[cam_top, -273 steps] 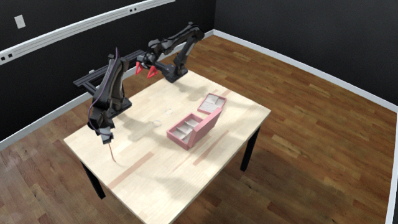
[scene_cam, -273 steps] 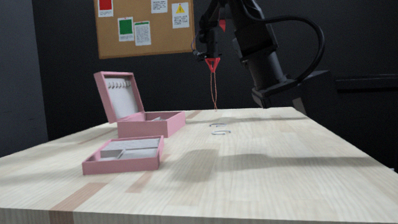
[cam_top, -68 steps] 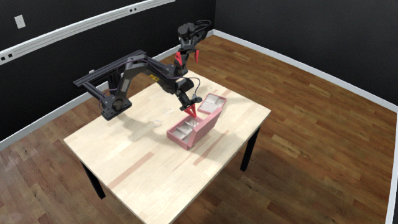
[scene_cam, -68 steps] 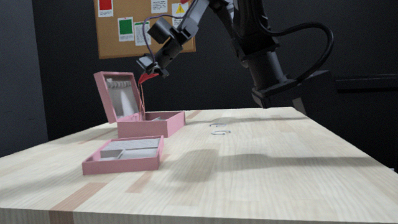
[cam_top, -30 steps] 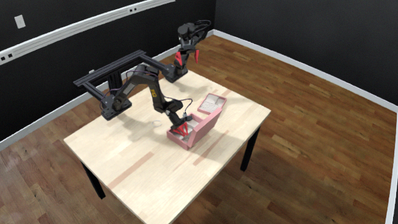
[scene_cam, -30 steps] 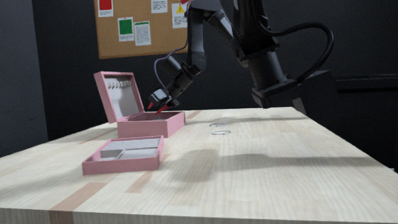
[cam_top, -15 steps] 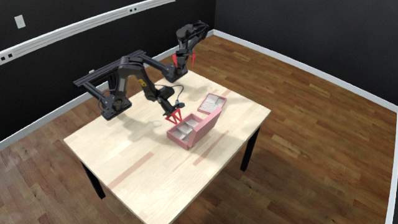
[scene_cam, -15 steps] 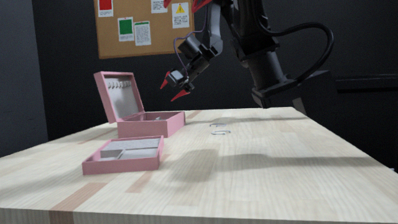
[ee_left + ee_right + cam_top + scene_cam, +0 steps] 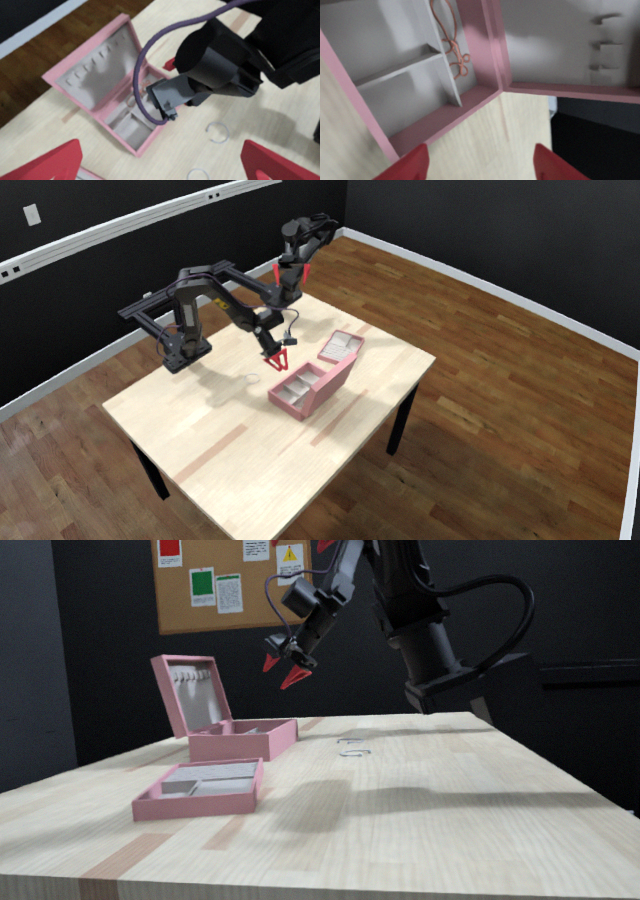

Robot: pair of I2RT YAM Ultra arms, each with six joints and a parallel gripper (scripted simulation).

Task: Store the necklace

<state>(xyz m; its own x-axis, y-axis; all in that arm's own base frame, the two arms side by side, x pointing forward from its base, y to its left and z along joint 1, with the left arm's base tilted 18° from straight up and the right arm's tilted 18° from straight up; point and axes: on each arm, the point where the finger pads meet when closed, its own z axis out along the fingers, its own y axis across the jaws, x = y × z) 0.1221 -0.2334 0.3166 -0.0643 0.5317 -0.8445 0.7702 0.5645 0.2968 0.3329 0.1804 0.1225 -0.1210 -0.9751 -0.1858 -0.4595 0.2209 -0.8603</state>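
Observation:
The jewelry box stands open with its lid up. The copper-coloured necklace lies loosely bunched and looped in the long compartment beside the lid hinge; its far end runs out of the right wrist view. Two thin silver bangles lie on the table outside the box: one bangle nearer the box, and another bangle at the bottom edge of the left wrist view. My right gripper is open and empty, above the box's edge. My left gripper is open and empty, high and away from the box.
A pink tray with grey dividers lies beside the box. The raised lid stands along the side away from the arm bases. A purple cable and the right arm hide part of the box in the left wrist view.

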